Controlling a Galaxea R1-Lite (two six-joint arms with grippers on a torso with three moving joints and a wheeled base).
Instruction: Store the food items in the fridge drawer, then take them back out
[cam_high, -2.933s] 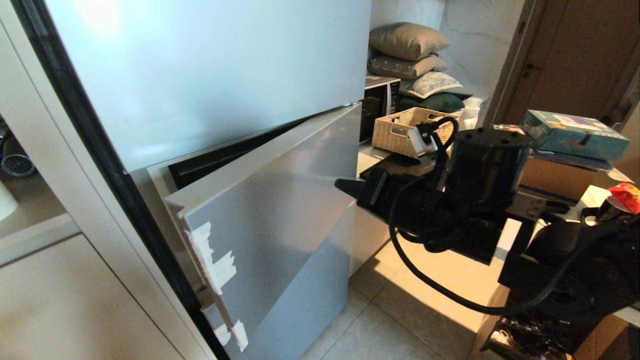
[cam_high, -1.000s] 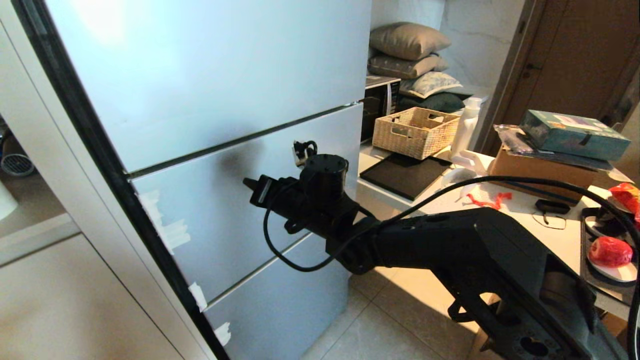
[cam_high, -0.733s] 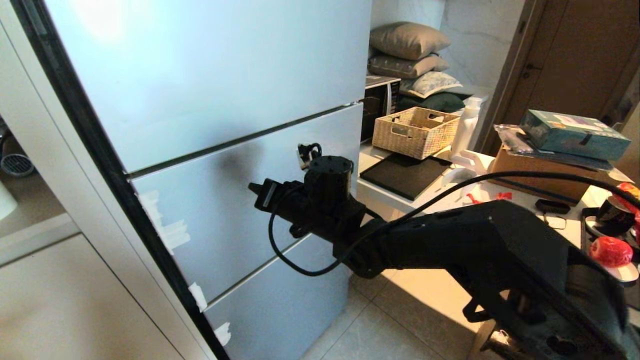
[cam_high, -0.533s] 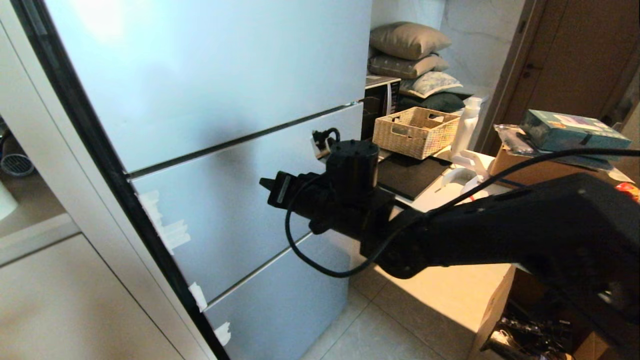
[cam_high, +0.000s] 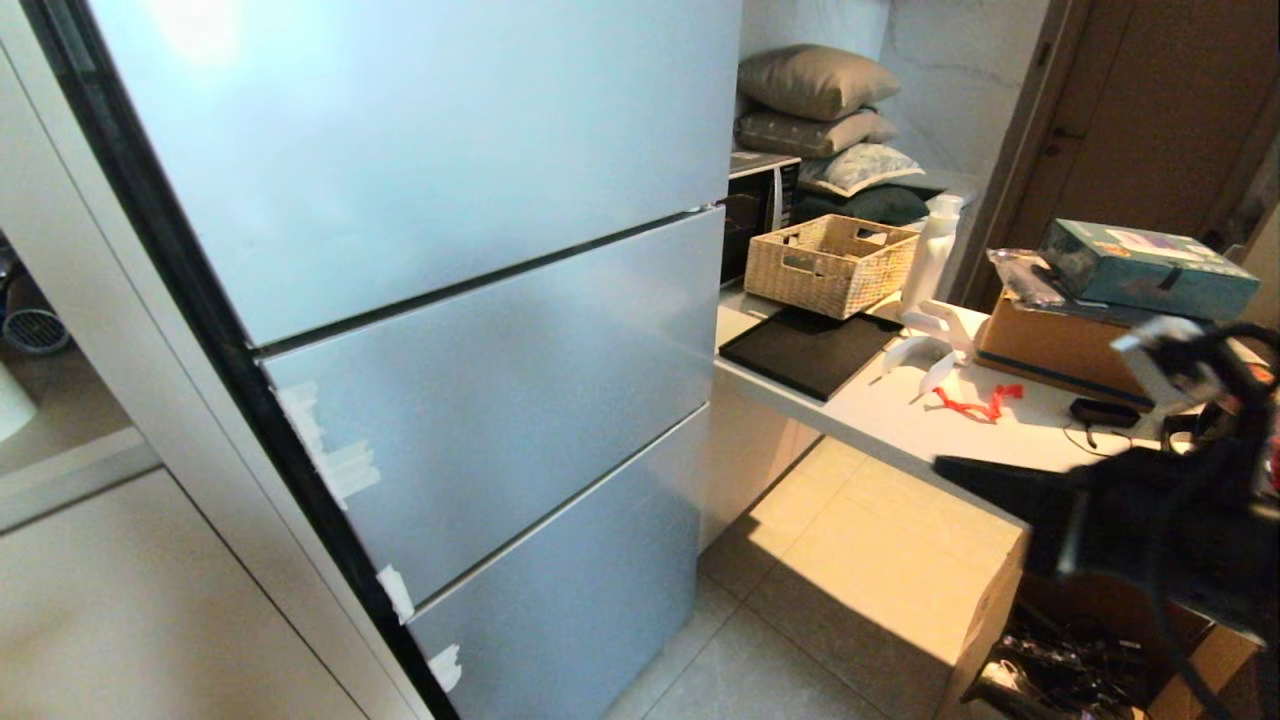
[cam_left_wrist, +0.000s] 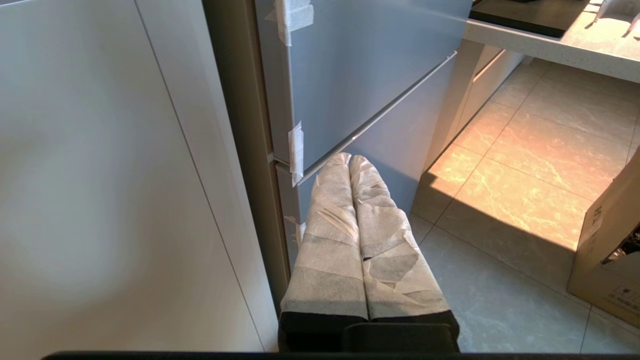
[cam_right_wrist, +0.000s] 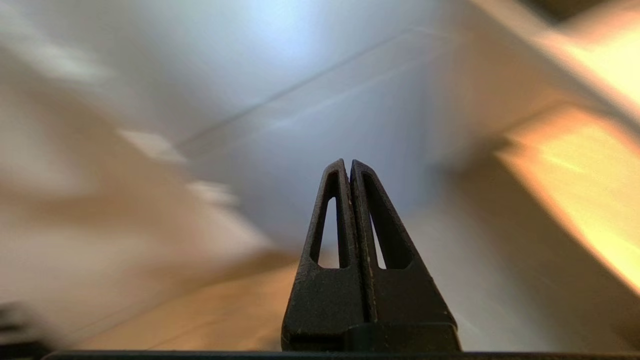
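Now the right gripper (cam_right_wrist: 350, 167), fingers pressed together and empty, hangs clear of the shut fridge (cam_high: 430, 300) ahead; no fruit or clear drawer visible, so presumably job's done. Left gripper (cam_left_wrist: 350, 160) parked, closed.

Grey fridge (cam_high: 450, 300), sunlit tiled floor (cam_high: 800, 620); white counter (cam_high: 900, 420), stacked pillows (cam_high: 815, 100)
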